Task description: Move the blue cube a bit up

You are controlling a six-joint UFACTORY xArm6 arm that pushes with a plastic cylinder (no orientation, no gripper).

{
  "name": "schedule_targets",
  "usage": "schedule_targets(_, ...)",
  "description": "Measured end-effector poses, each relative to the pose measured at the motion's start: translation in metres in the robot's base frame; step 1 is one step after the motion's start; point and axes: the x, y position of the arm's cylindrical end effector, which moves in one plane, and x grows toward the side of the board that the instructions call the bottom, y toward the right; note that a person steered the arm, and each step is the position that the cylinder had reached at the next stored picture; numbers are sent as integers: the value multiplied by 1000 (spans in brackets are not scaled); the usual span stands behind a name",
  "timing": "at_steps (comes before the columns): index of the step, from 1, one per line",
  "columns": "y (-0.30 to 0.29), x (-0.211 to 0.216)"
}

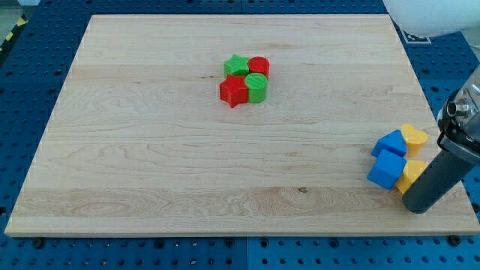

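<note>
The blue cube point(386, 169) lies near the board's right edge, low in the view. A second blue block point(390, 142) touches it from above. A yellow heart-shaped block point(414, 136) sits at the upper right of the pair, and another yellow block point(410, 175) lies just right of the blue cube. My tip point(417, 207) rests on the board at the lower right of the blue cube, close to the lower yellow block.
Near the middle top of the wooden board point(150, 150) is a tight cluster: a green star point(237, 66), a red cylinder point(259, 66), a red star point(233, 91) and a green cylinder point(256, 88). The arm's body point(463, 120) overhangs the right edge.
</note>
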Motion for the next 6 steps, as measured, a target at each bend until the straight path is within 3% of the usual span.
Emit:
schedule_targets(3, -6, -3)
schedule_targets(6, -7, -32)
